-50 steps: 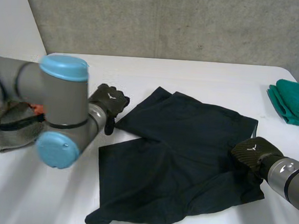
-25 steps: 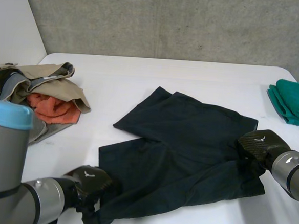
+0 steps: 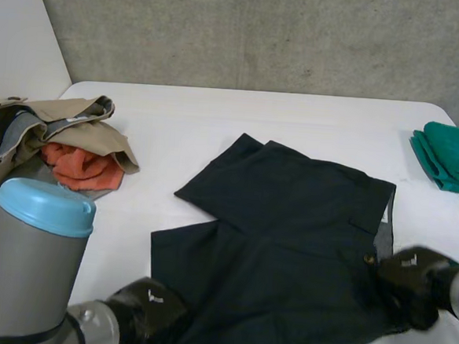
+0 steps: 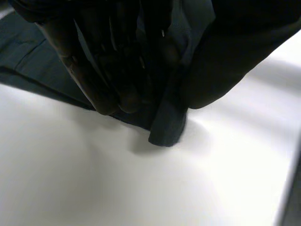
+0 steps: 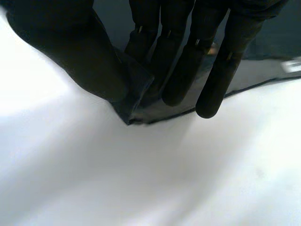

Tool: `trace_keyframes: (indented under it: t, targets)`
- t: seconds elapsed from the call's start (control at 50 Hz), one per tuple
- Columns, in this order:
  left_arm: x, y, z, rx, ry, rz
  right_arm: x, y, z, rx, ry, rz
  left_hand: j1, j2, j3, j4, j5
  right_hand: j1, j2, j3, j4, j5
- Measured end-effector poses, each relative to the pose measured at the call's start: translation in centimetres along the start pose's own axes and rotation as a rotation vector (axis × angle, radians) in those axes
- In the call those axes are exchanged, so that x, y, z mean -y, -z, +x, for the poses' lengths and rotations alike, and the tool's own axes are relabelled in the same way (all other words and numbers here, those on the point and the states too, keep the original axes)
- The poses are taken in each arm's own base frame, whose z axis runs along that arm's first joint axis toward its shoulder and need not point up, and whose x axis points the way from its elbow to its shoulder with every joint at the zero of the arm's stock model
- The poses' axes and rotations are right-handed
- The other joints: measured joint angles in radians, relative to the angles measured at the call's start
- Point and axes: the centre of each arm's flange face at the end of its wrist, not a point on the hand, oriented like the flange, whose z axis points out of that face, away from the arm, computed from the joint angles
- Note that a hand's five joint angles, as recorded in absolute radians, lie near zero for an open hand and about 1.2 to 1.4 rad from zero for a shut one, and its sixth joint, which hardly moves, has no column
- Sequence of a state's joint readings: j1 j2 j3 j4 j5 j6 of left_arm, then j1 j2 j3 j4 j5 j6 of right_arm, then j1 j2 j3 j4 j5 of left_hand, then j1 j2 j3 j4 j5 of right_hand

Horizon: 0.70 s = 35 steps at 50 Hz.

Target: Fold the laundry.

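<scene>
1. A pair of dark shorts [image 3: 289, 223] lies spread flat in the middle of a white table [image 3: 178, 113]. The waistband is toward the robot's right, and a strip of grey lining and a small button show there.
2. The left hand [image 3: 147, 317] is at the near corner of the shorts on the robot's left, at the leg end.
3. In the left wrist view, its fingers [image 4: 110, 70] are curled down over a fold of the dark fabric and closed onto it. A small corner of the cloth sticks out past the fingertips, just above the table.
4. The right hand [image 3: 412, 289] is at the near corner of the shorts on the robot's right, beside the waistband.
5. In the right wrist view, its thumb [image 5: 70, 52] and fingers [image 5: 181, 70] pinch the cloth corner between them. The fingers are almost straight and the corner's tip pokes out toward the table.
6. A loose pile of laundry [image 3: 58, 140], beige, orange and grey, sits at the table's far left, well apart from the shorts.
7. A folded green cloth [image 3: 451, 156] lies at the far right edge.
</scene>
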<state>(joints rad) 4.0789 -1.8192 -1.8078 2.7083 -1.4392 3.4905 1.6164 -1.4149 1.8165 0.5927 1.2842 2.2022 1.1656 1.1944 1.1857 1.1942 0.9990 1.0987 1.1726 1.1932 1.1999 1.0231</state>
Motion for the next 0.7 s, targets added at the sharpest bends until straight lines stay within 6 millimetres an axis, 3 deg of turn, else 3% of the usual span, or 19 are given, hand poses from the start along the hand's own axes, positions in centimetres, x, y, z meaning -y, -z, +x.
trace_keyframes:
  t: [0.1, 0.22, 0.24, 0.3, 0.4, 0.48, 0.6, 0.7]
  targets:
    - [-0.1, 0.6, 0.4, -0.020, -0.150, -0.048, -0.6, 0.0, 0.4, 0.068, 0.045, -0.033, 0.000, 0.000, 0.000, 0.000, 0.000, 0.000, 0.000, 0.000, 0.000, 0.000]
    - [2.1, -0.6, -0.7, 0.054, -0.246, -0.007, -0.2, -1.3, 1.6, 0.009, -0.018, 0.001, 0.000, 0.000, 0.002, 0.000, 0.000, 0.000, 0.000, 0.000, 0.000, 0.000]
    - [3.7, -1.5, -1.5, 0.107, -0.262, 0.046, 0.2, -1.8, 2.2, -0.037, -0.054, 0.033, 0.000, 0.002, 0.003, 0.001, 0.000, 0.000, 0.000, 0.000, 0.000, 0.000]
    - [6.0, -2.8, -2.7, 0.174, -0.268, 0.129, 0.7, -2.4, 3.2, -0.107, -0.100, 0.088, 0.000, 0.002, 0.003, 0.001, 0.000, 0.000, 0.000, 0.000, 0.000, 0.000]
    - [12.5, -6.6, -6.3, 0.333, -0.273, 0.395, 2.0, -3.7, 6.1, -0.282, -0.185, 0.234, 0.000, 0.003, 0.003, 0.001, 0.000, 0.000, 0.000, 0.000, 0.000, 0.000]
    - [16.4, -9.8, -8.6, 0.413, -0.299, 0.574, 3.1, -5.3, 8.1, -0.410, -0.221, 0.358, 0.000, 0.003, 0.003, 0.001, 0.000, 0.000, 0.000, 0.000, 0.000, 0.000]
    - [19.7, -14.5, -11.5, 0.504, -0.344, 0.742, 5.0, -8.1, 10.3, -0.567, -0.217, 0.531, 0.000, 0.003, 0.003, 0.001, 0.000, 0.000, 0.000, 0.000, 0.000, 0.000]
    - [20.3, -18.0, -13.1, 0.549, -0.357, 0.804, 6.5, -10.7, 11.9, -0.698, -0.170, 0.643, 0.000, 0.003, 0.003, 0.001, 0.000, 0.000, 0.000, 0.000, 0.000, 0.000]
